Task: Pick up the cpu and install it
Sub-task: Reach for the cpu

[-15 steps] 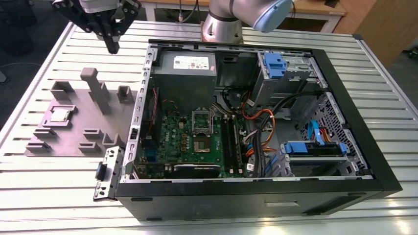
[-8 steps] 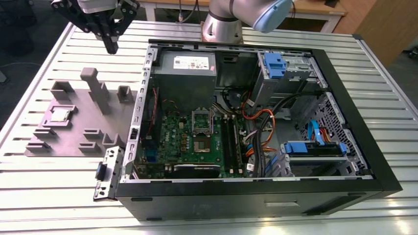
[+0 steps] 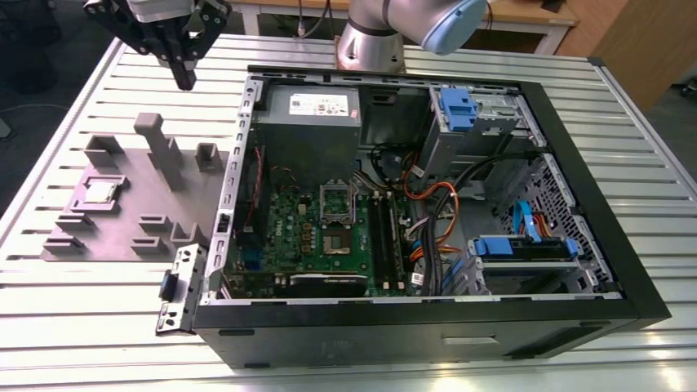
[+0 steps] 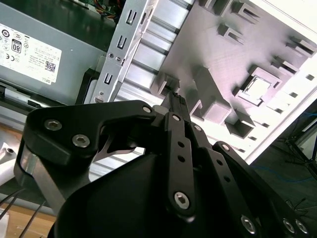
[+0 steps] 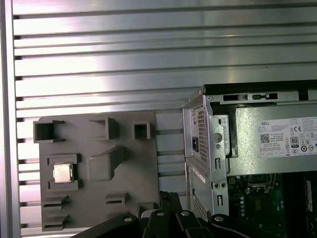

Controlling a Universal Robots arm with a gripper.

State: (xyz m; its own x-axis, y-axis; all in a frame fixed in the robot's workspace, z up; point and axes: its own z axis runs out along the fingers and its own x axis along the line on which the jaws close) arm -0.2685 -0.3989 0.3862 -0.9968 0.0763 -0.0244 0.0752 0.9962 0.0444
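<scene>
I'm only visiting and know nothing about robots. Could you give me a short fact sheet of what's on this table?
chip: lying in a square pocket of the grey tray, at the exterior view's left
gripper: raised above the table near the tray, apart from the chip, fingers together, holding nothing
computer case: open, beside the tray
green board: inside the case, chip not yet fitted

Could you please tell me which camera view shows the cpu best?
The first wrist view: the cpu faces the camera squarely in its grey fixture. The exterior view shows it from farther off, slanted; the second wrist view shows it obliquely and washed by glare.
</scene>
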